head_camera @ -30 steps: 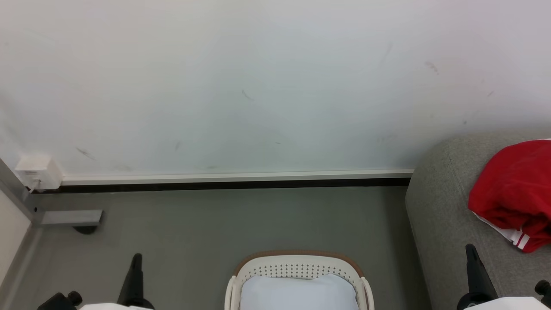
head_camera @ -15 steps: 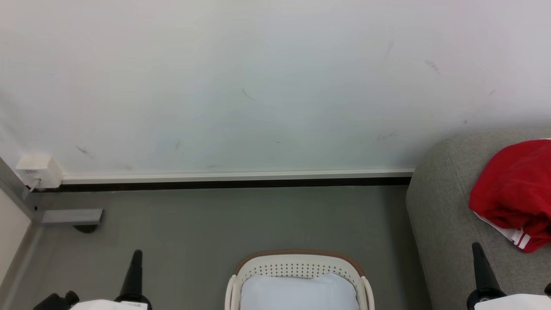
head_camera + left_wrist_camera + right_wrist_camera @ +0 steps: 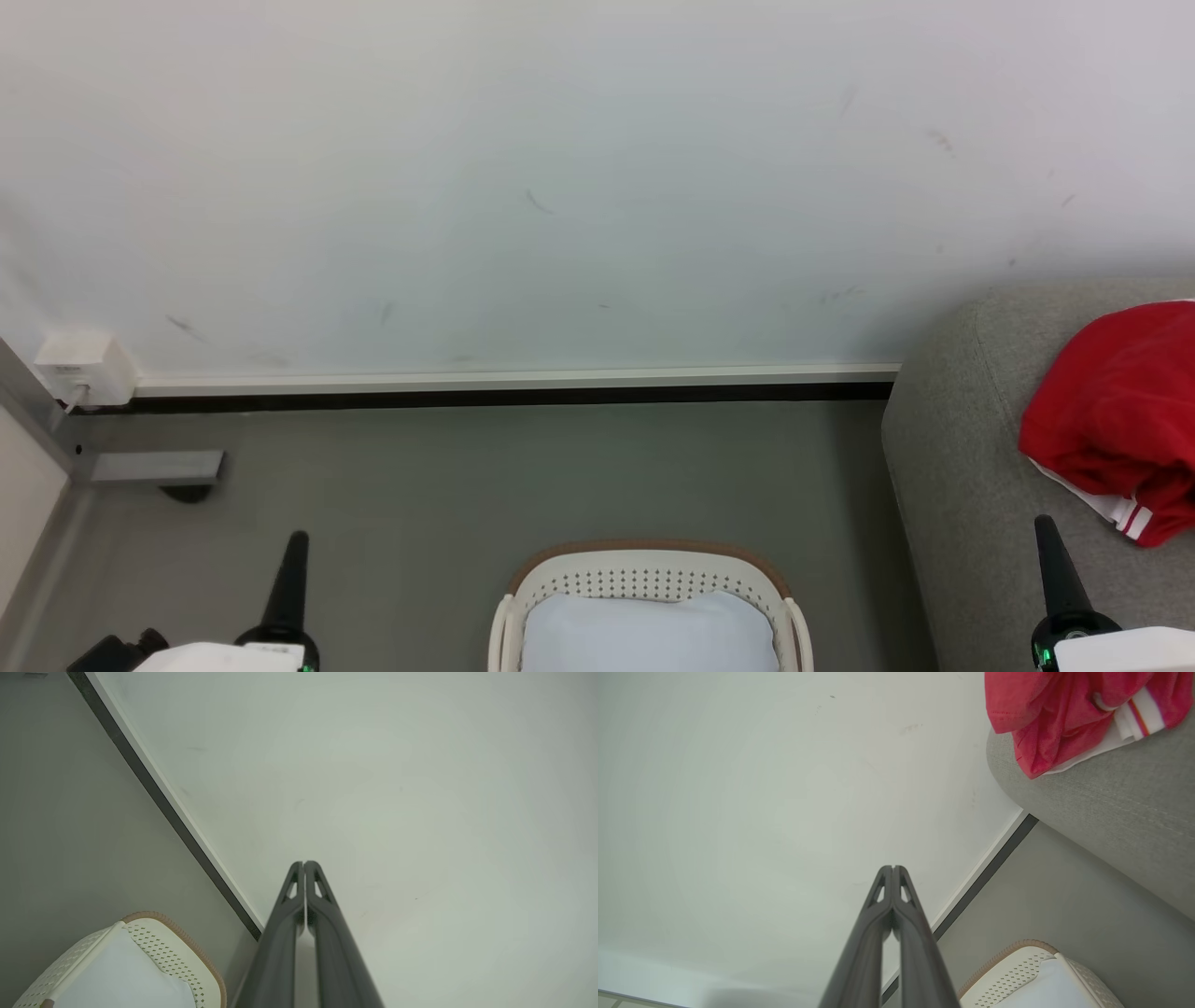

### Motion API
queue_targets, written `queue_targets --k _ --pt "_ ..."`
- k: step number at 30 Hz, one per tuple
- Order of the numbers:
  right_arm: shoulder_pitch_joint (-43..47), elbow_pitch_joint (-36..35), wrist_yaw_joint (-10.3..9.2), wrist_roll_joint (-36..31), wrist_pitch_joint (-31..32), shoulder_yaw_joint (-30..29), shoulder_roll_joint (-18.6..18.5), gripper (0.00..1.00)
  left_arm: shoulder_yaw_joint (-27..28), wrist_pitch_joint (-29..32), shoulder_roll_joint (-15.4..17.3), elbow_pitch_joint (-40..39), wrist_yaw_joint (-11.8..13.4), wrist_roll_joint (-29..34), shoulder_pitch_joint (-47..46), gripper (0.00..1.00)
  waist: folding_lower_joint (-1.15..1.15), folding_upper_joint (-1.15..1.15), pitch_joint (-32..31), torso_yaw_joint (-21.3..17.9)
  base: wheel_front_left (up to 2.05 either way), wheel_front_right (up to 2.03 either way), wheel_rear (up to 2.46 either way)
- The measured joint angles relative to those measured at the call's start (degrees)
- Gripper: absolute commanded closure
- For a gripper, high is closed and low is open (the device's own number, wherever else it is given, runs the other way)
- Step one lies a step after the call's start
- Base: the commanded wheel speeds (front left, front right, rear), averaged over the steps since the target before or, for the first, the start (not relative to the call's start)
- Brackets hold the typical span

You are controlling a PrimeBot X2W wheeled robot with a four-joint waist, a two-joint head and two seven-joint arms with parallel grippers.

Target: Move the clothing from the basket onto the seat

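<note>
- Left gripper (image 3: 297, 539), low at the near left of the head view: its two long dark fingers are pressed together tip to tip, with nothing between them.
- Right gripper (image 3: 1044, 527), low at the near right: closed flat the same way and empty. In the head view it rises in front of the sofa's near part.
- Between the two, on the grey floor (image 3: 467, 485): an oval cream-white plastic laundry basket with perforated walls and a brown rim (image 3: 644, 551). A plain pale blue-white cloth (image 3: 649, 635) lies in it. No red shows in the visible part; the near half is cut off by the frame.
- Further right, well apart from the basket: the bright red sports jersey with white trim (image 3: 1111, 411) lies bunched on the large light grey fabric sofa (image 3: 952, 467), its striped hem on the near side.
- Judgement: the transfer looks done, and the step in hand reads as parking the arms. To do it well, hold both finger pairs closed and low, clear of the basket rim and the sofa edge, and leave the pale cloth alone.
- Check: the right wrist view shows a red fold close to the sofa's rounded corner. Light fabric may slide there. If a nudge is needed, push it inward toward the middle of the seat.
- Far: a scuffed white wall (image 3: 560, 187) above a pale skirting (image 3: 513, 381). Neither plays any part in the task.
</note>
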Motion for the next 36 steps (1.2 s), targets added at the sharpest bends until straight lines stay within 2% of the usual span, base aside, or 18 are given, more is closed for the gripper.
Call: queue_targets --k 36 --pt "-1.10 -0.88 0.00 15.23 4.65 -3.01 0.03 1.00 0.82 4.48 0.10 -1.16 -0.01 -17.28 -1.32 1.00 0.00 0.00 0.45 0.22 0.00 0.00 0.00"
